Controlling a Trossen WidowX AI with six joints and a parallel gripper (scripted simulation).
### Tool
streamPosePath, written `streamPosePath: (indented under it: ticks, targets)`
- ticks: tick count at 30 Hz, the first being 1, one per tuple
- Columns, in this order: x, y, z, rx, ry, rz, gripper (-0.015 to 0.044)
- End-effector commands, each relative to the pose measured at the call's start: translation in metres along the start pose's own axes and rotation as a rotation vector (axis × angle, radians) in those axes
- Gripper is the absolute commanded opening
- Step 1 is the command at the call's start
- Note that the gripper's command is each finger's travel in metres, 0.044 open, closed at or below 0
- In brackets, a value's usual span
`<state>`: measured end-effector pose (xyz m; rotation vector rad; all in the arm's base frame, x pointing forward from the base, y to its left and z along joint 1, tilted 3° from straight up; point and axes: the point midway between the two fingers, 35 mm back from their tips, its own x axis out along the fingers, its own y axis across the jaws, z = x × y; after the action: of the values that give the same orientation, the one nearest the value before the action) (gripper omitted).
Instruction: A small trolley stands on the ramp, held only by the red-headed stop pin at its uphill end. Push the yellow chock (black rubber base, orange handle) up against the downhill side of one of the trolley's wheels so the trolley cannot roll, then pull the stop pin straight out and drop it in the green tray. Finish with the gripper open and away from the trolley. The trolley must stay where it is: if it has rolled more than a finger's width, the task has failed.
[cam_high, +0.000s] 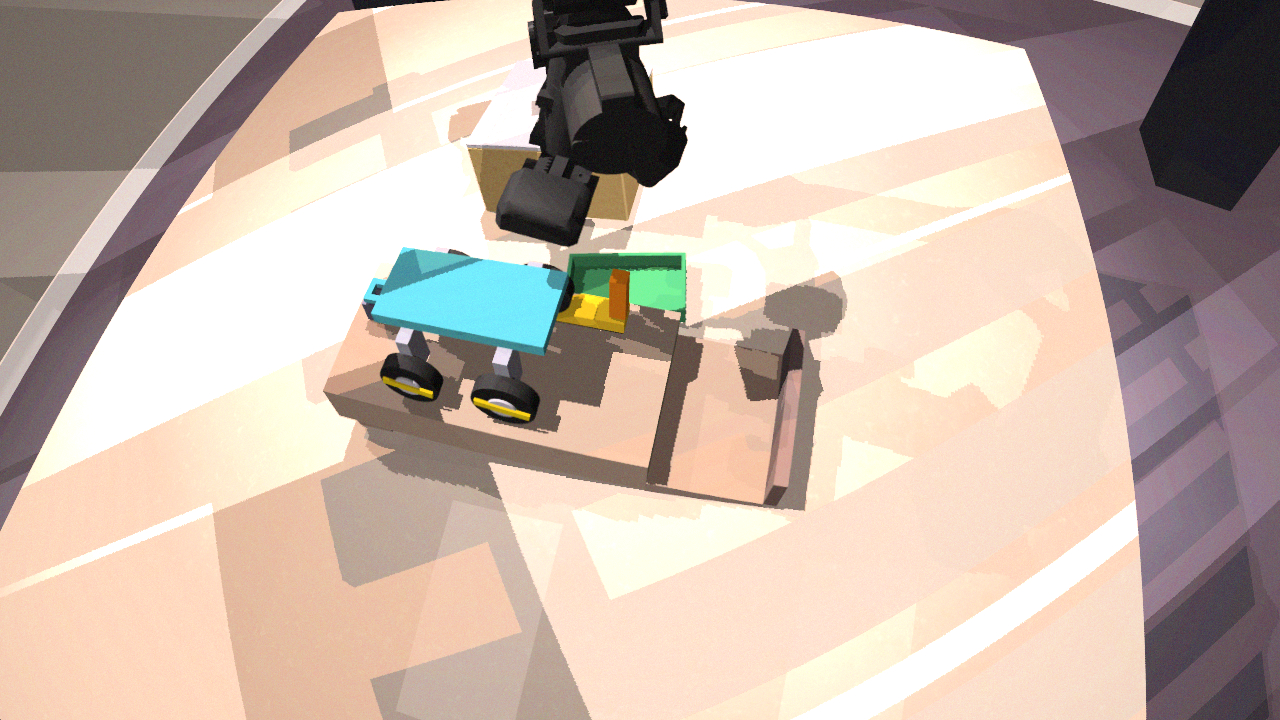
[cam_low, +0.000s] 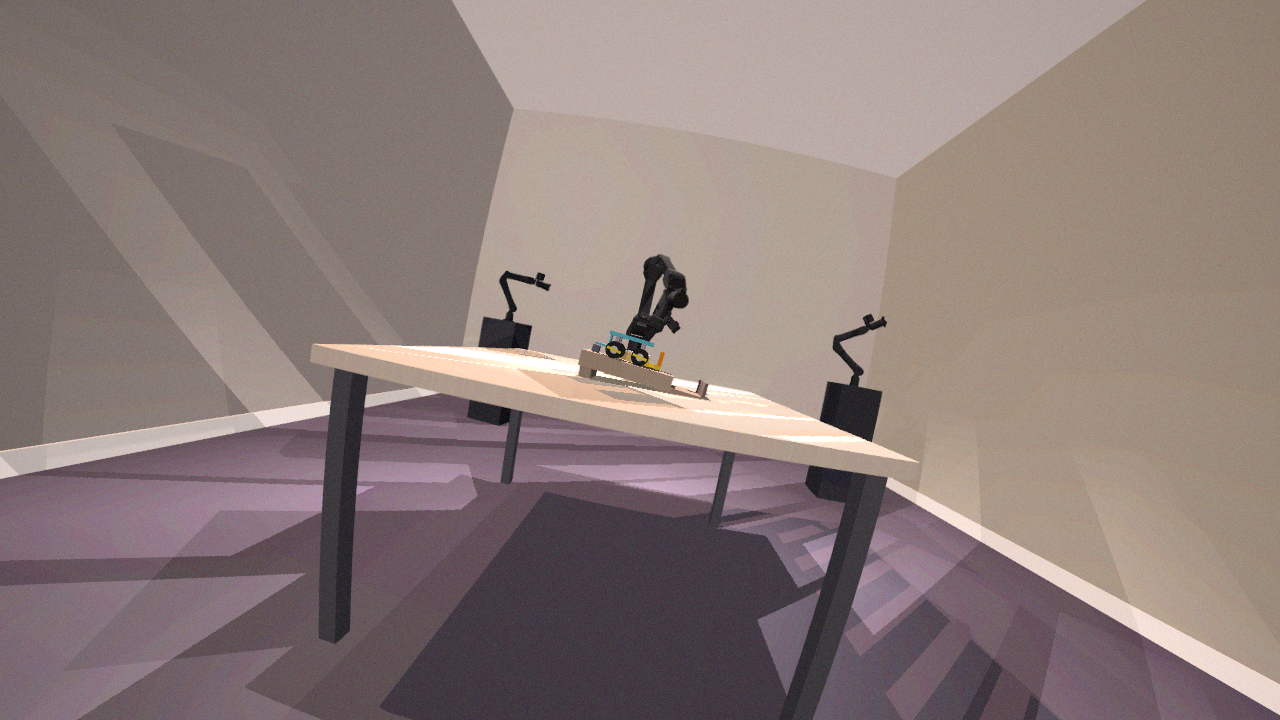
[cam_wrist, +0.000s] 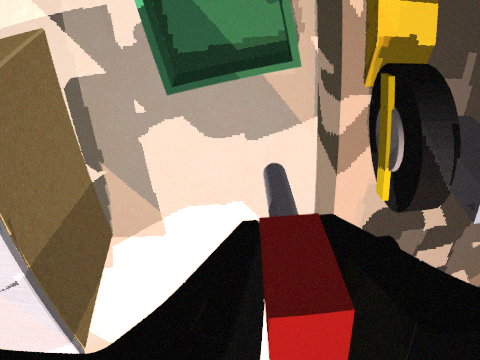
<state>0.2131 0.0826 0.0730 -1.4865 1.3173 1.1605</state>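
My gripper (cam_wrist: 287, 234) is shut on the red head of the stop pin (cam_wrist: 307, 280), whose grey shaft points out past the fingertips. In the top view the arm's wrist hides the fingertips and pin. The green tray (cam_high: 657, 291) (cam_wrist: 233, 79) lies ahead of the pin in the wrist view, beside the ramp (cam_high: 640, 385). The blue trolley (cam_high: 469, 300) (cam_low: 631, 338) stands on the ramp. The yellow chock (cam_high: 588, 308) (cam_wrist: 407, 30) (cam_low: 661, 360), with its orange handle (cam_high: 618, 295), sits against the downhill side of the far lower wheel (cam_wrist: 437, 145). Its rubber base is not distinguishable.
The arm's tan box base (cam_high: 510, 179) (cam_wrist: 50, 150) stands behind the trolley and left in the wrist view. An upright end board (cam_high: 785, 429) closes the ramp's low end. Two other arms (cam_low: 507, 295) (cam_low: 843, 353) stand on dark pedestals beyond the table (cam_low: 537, 394).
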Motion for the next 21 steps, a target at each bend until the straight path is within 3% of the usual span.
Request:
streamPosePath:
  ticks: [1, 13, 21]
  targets:
    - [-0.003, -0.001, 0.017, 0.003, -0.006, 0.0, 0.0]
    - [-0.008, -0.001, 0.045, -0.002, -0.009, 0.0, 0.0]
    - [-0.008, 0.0, 0.043, -0.219, -0.044, -0.02, 0.0]
